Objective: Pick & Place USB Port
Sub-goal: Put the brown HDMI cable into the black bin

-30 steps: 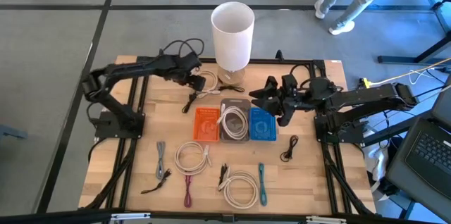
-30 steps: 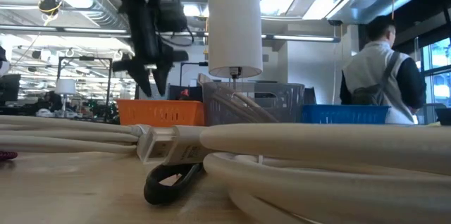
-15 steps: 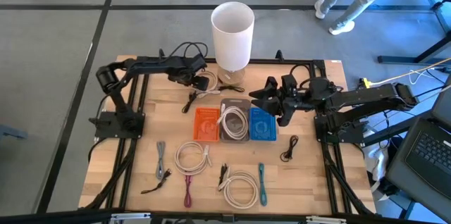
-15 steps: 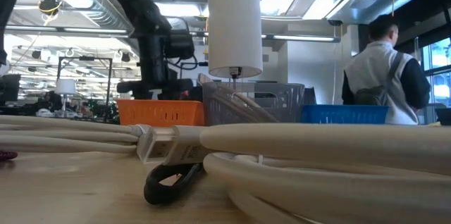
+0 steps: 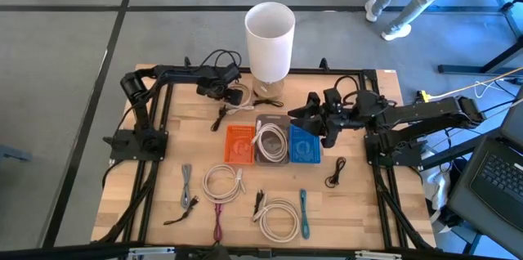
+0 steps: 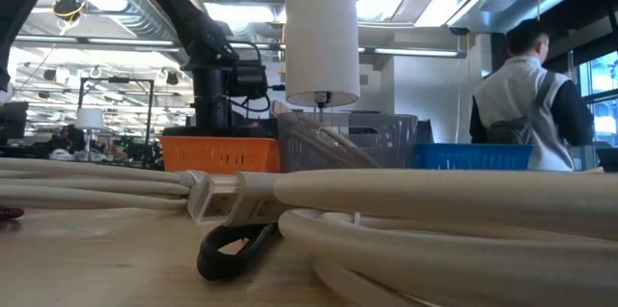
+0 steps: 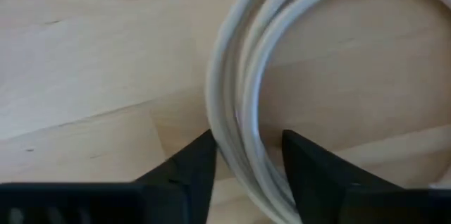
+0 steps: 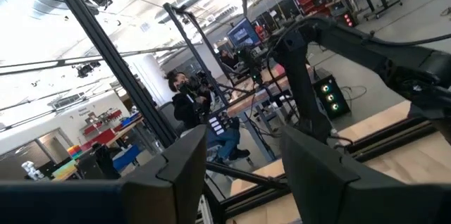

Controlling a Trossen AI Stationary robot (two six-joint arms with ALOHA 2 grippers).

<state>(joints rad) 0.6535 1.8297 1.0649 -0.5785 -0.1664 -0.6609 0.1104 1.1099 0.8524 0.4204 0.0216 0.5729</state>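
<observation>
A coiled white cable (image 5: 243, 95) lies flat on the table by the foot of the white cylinder (image 5: 270, 31). My left gripper (image 5: 234, 94) is down over it, open. In the left wrist view (image 7: 246, 143) its two fingers stand on either side of the coil's strands (image 7: 236, 76). In the low view the left arm (image 6: 214, 80) reaches down behind the orange bin (image 6: 222, 154). My right gripper (image 5: 315, 118) hovers open and empty over the blue bin (image 5: 304, 145). Its wrist view (image 8: 243, 146) looks out into the room. My left gripper comes from above, pointing down, with its fingers (image 7: 201, 164) across a bundle of two or three strands on one side of the white coil (image 7: 243, 157). The strands nearly fill the gap. I cannot tell whether the fingers touch them. The coil lies on the wood.
Orange (image 5: 240, 143), grey (image 5: 271, 141) and blue bins stand in a row mid-table; the grey one holds a white cable. Loose cables lie on the near half: two white coils (image 5: 222, 182) (image 5: 278, 217) and grey, pink, teal and black ones. A person (image 6: 526, 104) stands beyond the table.
My left gripper has moved almost straight down onto the white coil by the cylinder. In the low view it has dropped from well above the orange bin to behind it. The right arm and the cables have kept still.
</observation>
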